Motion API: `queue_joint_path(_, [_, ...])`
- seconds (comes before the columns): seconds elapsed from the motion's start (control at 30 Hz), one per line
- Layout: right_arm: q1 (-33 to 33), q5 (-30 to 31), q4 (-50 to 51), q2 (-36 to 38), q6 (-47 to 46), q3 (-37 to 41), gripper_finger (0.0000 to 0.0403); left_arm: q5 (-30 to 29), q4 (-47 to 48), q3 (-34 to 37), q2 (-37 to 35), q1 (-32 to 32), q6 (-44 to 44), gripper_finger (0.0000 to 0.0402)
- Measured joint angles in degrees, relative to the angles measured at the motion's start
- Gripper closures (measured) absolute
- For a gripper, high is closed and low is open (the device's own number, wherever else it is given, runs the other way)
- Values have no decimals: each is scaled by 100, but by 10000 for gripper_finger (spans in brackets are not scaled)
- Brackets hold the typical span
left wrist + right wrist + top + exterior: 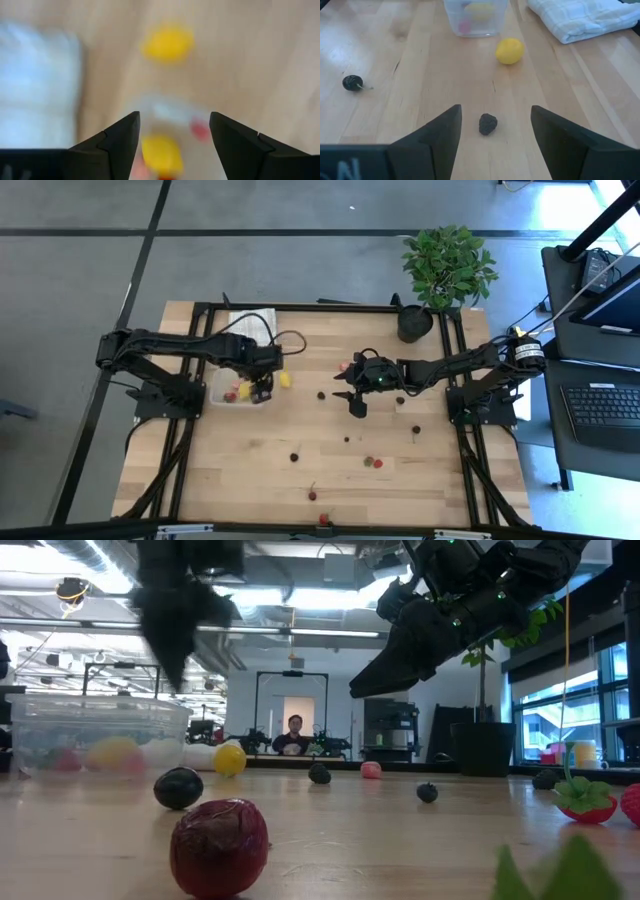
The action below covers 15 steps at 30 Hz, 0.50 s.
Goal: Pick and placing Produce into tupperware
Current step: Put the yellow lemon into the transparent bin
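Note:
The clear tupperware (226, 391) sits at the table's left, holding a yellow lemon piece (159, 154) and red pieces (200, 131). My left gripper (262, 390) hangs open above the tupperware's right end, touching nothing. A second lemon (284, 379) lies on the wood just right of the tupperware. My right gripper (352, 398) is open near the table's middle and raised off the wood in the low view (366, 688). It points left toward a small dark piece (488, 123), which lies on the table ahead of its fingers. A pink strawberry piece (343, 367) lies beside the right arm.
A folded checked white cloth (250, 326) lies beyond the tupperware, and a potted plant (447, 265) stands at the far right corner. Dark and red pieces are scattered over the near half (296, 457) (372, 462) (313, 495) (416, 430). A cherry (352, 82) lies nearer the near edge.

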State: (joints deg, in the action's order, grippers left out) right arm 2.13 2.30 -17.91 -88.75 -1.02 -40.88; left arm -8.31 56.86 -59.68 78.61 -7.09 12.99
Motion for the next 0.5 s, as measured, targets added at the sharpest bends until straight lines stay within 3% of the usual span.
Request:
queue_joint_path(0.13, [1, 0, 0, 0, 1, 0, 163, -364, -972, -44, 0, -5, -64, 167])
queue_joint_path(0.23, [-1, -1, 0, 0, 1, 0, 163, -243, -1539, -50, 71, -50, -836, 162])
queue_joint_path(0.5, [-2, 0, 3, 0, 3, 0, 163, 252, -1696, -41, 241, -283, -2837, 126])
